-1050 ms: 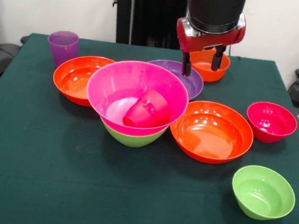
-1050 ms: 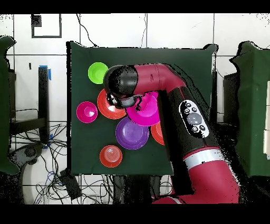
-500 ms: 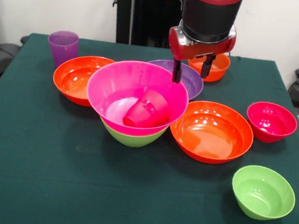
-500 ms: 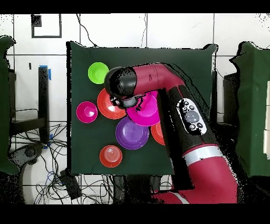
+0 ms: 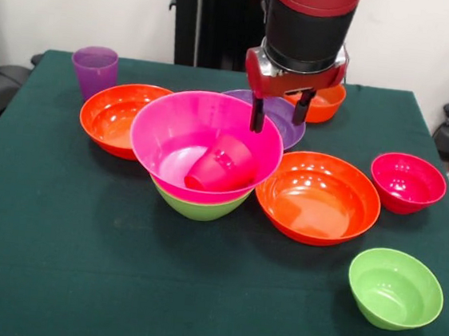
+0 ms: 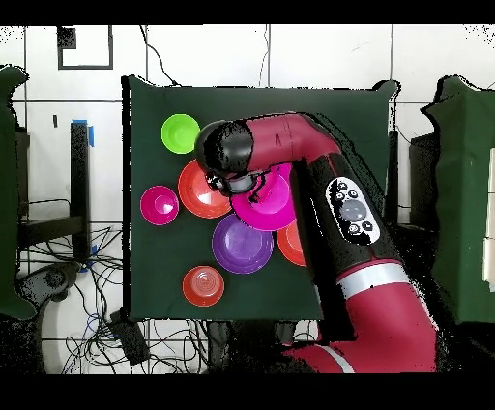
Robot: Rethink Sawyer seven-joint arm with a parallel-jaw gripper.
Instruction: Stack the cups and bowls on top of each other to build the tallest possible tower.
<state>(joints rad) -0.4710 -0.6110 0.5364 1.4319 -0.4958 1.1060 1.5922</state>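
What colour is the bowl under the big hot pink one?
Lime green bowl; clearest in the front view.

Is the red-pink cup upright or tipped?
Tipped: the red-pink cup lies on its side inside the hot pink bowl, mouth toward the bottom.

Lab: cloth-covered table, floor cables, tiled floor.
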